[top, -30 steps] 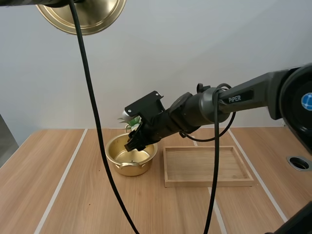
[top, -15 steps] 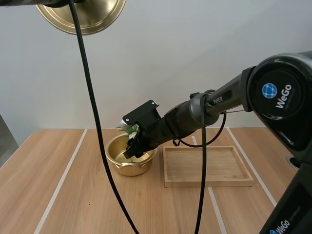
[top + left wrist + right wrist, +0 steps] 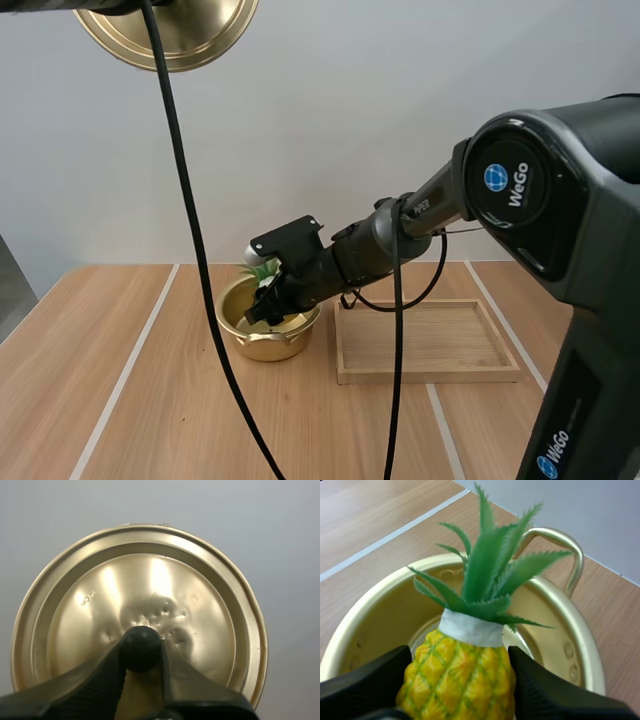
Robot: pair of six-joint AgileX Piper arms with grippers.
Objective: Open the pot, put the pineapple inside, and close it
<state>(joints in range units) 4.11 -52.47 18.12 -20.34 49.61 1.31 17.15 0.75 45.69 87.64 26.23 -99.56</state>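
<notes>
A gold pot [image 3: 268, 322] stands open on the wooden table. My right gripper [image 3: 266, 309] reaches into its mouth, shut on a yellow pineapple [image 3: 460, 677] with green leaves [image 3: 487, 575]. The fruit hangs inside the pot's rim [image 3: 560, 630], its leaves pointing toward the far handle [image 3: 560, 550]; the leaves [image 3: 262, 268] show behind the gripper. The gold lid [image 3: 170, 32] is held high at the upper left. My left gripper [image 3: 141, 655] is shut on the lid's black knob [image 3: 140, 647], against the lid [image 3: 150, 600].
A shallow wooden tray [image 3: 425, 342] lies right of the pot, close to its rim. Pale lines run across the table [image 3: 120, 400]. A round hole [image 3: 612, 334] sits at the table's right edge.
My right gripper has come down and toward the left with the pineapple, from above the pot's rim into its mouth. The lid stays held high.
</notes>
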